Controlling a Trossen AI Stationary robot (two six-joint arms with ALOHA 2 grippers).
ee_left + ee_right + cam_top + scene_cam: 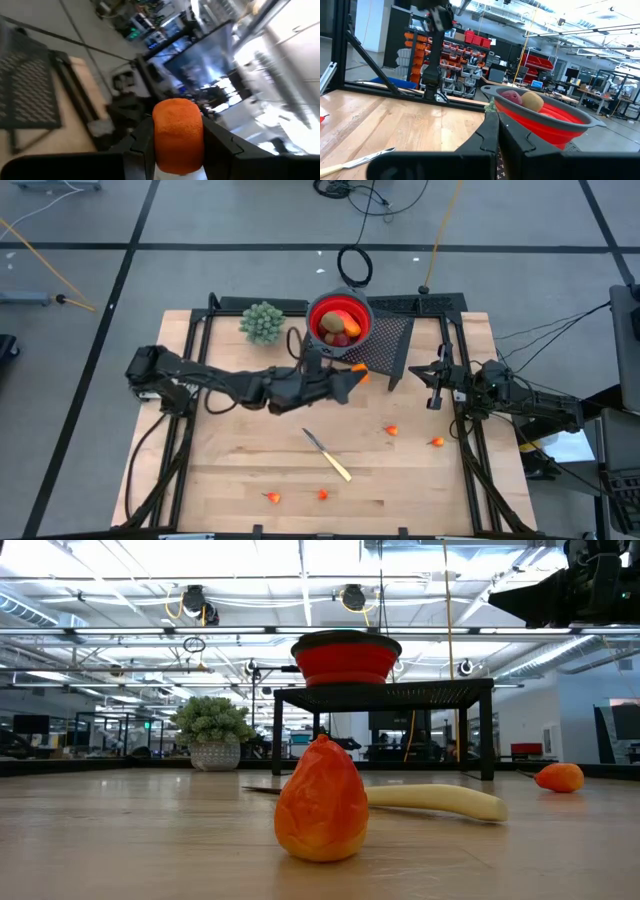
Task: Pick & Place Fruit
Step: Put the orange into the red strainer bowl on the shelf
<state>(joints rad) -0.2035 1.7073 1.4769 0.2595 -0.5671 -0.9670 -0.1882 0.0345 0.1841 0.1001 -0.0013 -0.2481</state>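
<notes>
My left gripper [352, 377] reaches level over the table's middle, just near of the red bowl [340, 320], and is shut on an orange fruit piece [177, 131]. The bowl stands on a black mesh stand [390, 340] and holds a brown and a dark red fruit [522, 99]. Small orange bits lie on the wood at the right [392, 430], [437, 442] and near the front [271, 497], [322, 494]. My right gripper [437, 388] waits shut at the table's right side. My left gripper pinches the orange fruit piece by its two opposite sides [159, 135] between its two fingers [141, 145]. The fingers lie level and come from the table's left. The piece [361, 369] is lifted clear of the table, its rounded end sticking out past the fingertips.
A knife with a pale handle [328, 454] lies in the middle of the table. A potted green plant [262, 323] stands left of the bowl. A black frame [190, 380] runs along the table's edges. The wood between the knife and the front edge is bare except for the orange bits.
</notes>
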